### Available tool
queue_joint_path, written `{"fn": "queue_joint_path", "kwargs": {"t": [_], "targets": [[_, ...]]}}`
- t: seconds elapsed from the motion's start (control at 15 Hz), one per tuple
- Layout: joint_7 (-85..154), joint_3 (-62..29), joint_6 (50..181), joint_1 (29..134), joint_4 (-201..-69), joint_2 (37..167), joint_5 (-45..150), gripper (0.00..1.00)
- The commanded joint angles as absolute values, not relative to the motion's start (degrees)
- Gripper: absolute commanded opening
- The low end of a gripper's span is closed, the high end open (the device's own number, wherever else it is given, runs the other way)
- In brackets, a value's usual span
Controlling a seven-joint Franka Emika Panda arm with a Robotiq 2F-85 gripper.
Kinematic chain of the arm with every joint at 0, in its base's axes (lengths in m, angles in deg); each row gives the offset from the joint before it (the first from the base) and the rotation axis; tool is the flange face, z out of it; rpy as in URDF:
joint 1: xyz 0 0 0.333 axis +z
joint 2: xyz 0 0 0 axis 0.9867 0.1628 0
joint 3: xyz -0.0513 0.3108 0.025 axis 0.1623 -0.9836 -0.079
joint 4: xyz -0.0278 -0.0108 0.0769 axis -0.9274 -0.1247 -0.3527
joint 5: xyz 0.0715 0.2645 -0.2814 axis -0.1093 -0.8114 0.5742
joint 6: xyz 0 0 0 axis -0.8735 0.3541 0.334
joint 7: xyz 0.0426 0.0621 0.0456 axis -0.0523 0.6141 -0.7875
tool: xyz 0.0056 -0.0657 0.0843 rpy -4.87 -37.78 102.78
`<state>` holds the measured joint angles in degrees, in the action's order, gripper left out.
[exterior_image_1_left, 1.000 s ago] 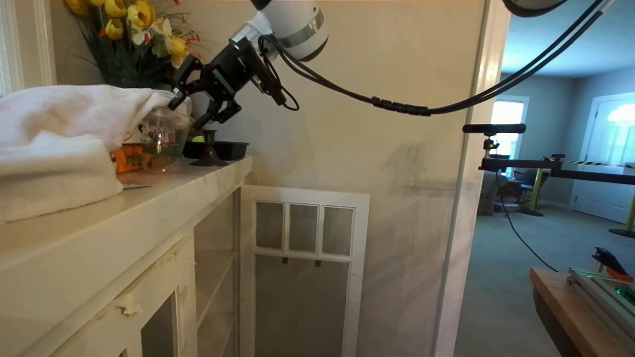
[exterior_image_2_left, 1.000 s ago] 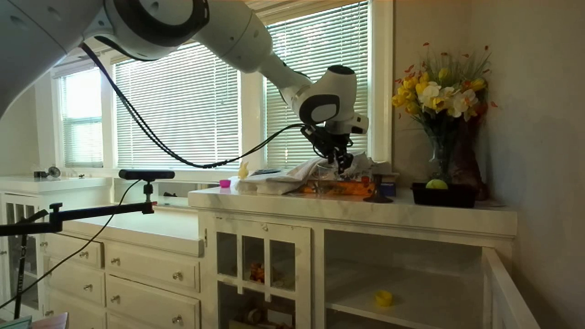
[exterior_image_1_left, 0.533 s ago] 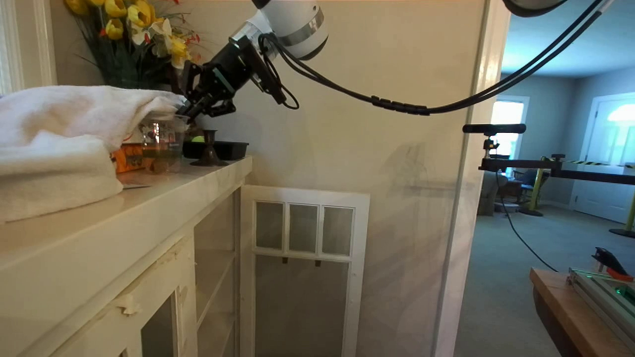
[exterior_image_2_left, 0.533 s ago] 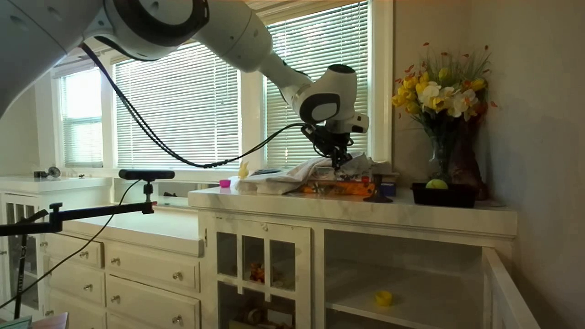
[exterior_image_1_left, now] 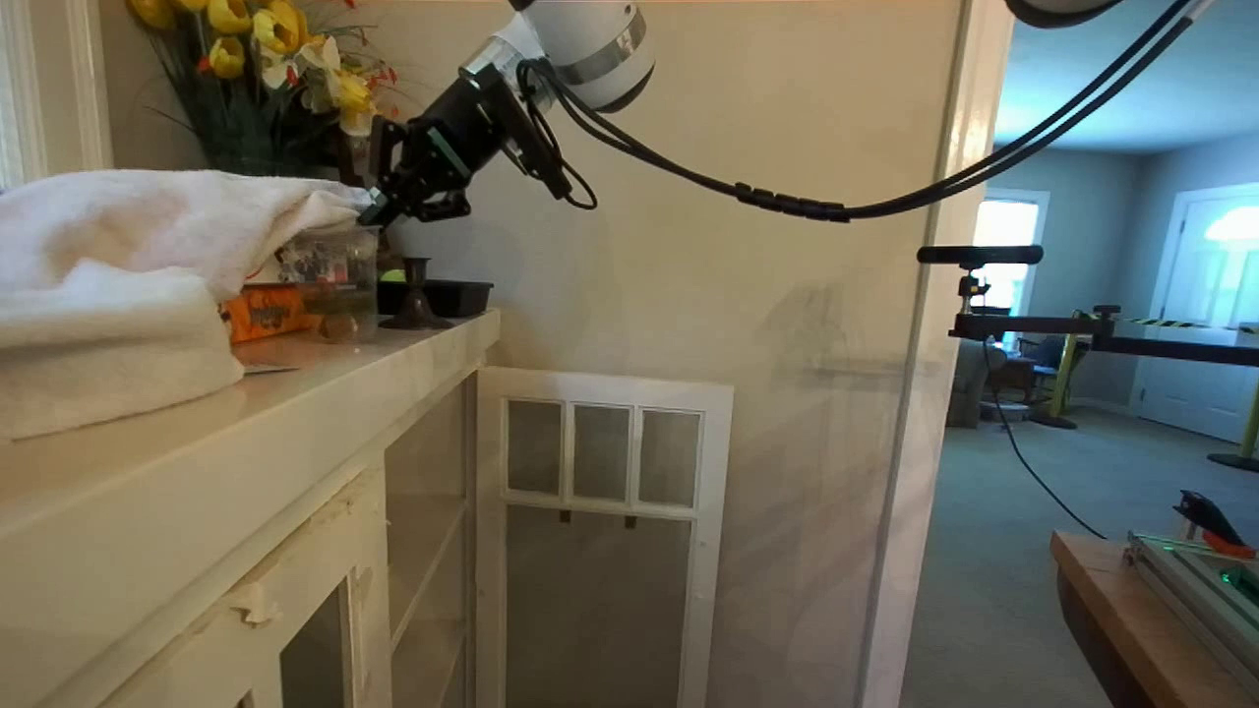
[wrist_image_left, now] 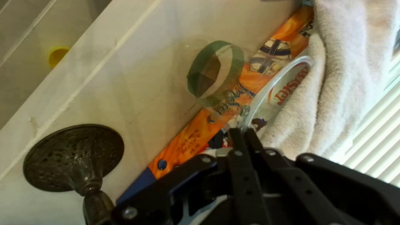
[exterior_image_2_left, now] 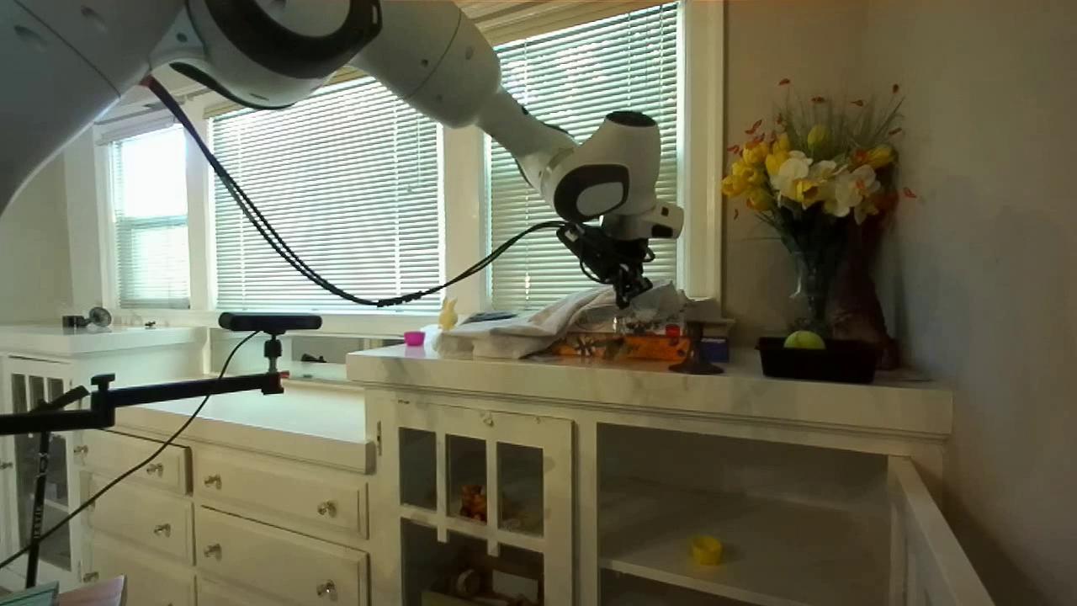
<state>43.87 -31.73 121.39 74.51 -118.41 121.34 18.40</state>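
Hand (wrist_image_left: 242,130): pinching clear container (exterior_image_1_left: 344,287) | label (wrist_image_left: 290,85): “…wister” | orange box (wrist_image_left: 191,138): lettering unclear

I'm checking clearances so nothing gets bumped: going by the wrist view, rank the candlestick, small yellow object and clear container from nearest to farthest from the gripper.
1. Clear container: its rim is between the tips of the gripper.
2. Candlestick: picture left, standing on the counter.
3. Small yellow object: upper left, beyond the counter's edge.
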Motion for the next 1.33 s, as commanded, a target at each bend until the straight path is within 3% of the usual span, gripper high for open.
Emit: {"fn": "queue_joint_path", "kwargs": {"t": [0.0,0.6,1.27], "targets": [[40.4,-28.8,119.7,73.4,-122.9,115.6,19.7,0.01],[26.8,-20.1,123.5,70.7,-133.0,107.1,17.5,0.01],[10.2,-14.2,147.1,72.4,-144.1,109.1,18.5,0.01]]}}
